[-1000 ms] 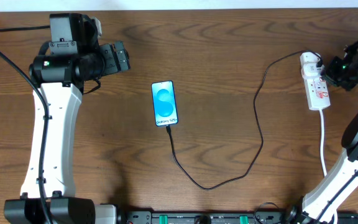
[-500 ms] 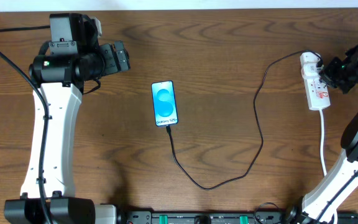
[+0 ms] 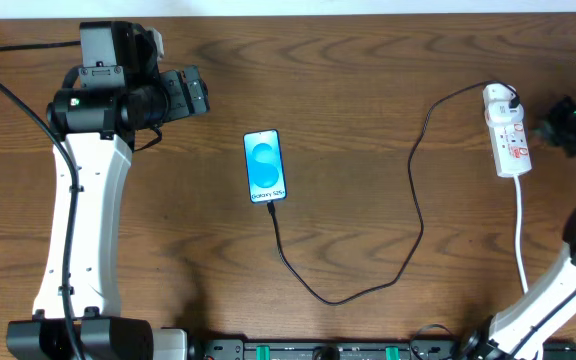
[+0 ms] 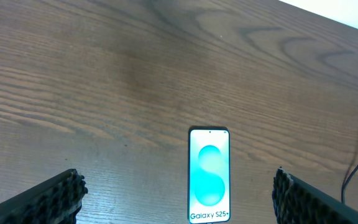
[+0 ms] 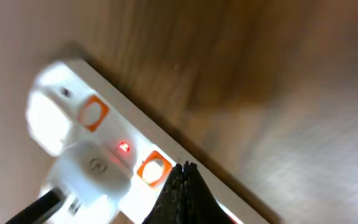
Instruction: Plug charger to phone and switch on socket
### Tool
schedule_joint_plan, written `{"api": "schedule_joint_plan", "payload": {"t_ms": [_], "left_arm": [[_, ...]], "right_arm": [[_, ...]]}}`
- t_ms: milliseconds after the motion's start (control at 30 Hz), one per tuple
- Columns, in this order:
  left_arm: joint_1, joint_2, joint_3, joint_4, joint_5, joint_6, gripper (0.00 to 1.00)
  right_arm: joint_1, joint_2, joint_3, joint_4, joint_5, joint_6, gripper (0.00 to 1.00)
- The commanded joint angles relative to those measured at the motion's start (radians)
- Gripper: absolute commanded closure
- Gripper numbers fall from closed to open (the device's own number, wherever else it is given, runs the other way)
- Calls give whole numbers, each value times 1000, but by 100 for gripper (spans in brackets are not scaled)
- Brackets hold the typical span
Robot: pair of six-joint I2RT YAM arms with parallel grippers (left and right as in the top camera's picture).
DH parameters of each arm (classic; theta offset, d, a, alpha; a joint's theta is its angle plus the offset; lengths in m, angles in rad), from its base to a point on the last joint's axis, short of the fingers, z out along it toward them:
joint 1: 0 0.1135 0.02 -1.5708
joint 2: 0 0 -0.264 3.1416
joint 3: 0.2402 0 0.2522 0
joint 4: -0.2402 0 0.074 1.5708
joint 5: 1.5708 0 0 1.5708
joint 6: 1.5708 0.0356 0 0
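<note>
Overhead: right end effector, closed, has backed off socket; left end effector spread wide.

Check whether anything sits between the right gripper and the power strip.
Nothing visible does. The right gripper, shut, sits just right of the power strip, and only bare table shows in the narrow gap between them. The black cable runs off the strip's other side, out of the path.

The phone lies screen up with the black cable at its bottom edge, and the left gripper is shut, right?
No, the left gripper is open, fingers wide apart in the left wrist view. The phone does lie screen up, charger at its bottom edge.
</note>
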Motion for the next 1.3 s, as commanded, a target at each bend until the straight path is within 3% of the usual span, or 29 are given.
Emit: {"api": "schedule_joint_plan", "payload": {"t_ms": [0, 167, 300, 500, 700, 733, 767, 967, 1267], "left_arm": [[4, -10, 3, -3, -14, -1, 2], [4, -10, 3, -3, -14, -1, 2], [4, -10, 3, -3, -14, -1, 2], [4, -10, 3, -3, -14, -1, 2], [4, -10, 3, -3, -14, -1, 2], [4, -10, 3, -3, -14, -1, 2], [4, -10, 3, -3, -14, -1, 2], [4, -10, 3, -3, -14, -1, 2], [4, -10, 3, -3, -14, -1, 2]], "right_arm": [[-64, -183, 42, -13, -132, -41, 98], [-59, -374, 42, -72, -257, -198, 93], [19, -529, 42, -196, -264, -351, 80], [193, -695, 42, -378, -65, -430, 42], [301, -789, 42, -586, 126, -430, 22], [308, -797, 42, -620, 145, -429, 14], [313, -801, 42, -655, 163, -429, 1], [311, -805, 42, -834, 182, -429, 1], [311, -804, 42, -840, 182, -429, 1]]}}
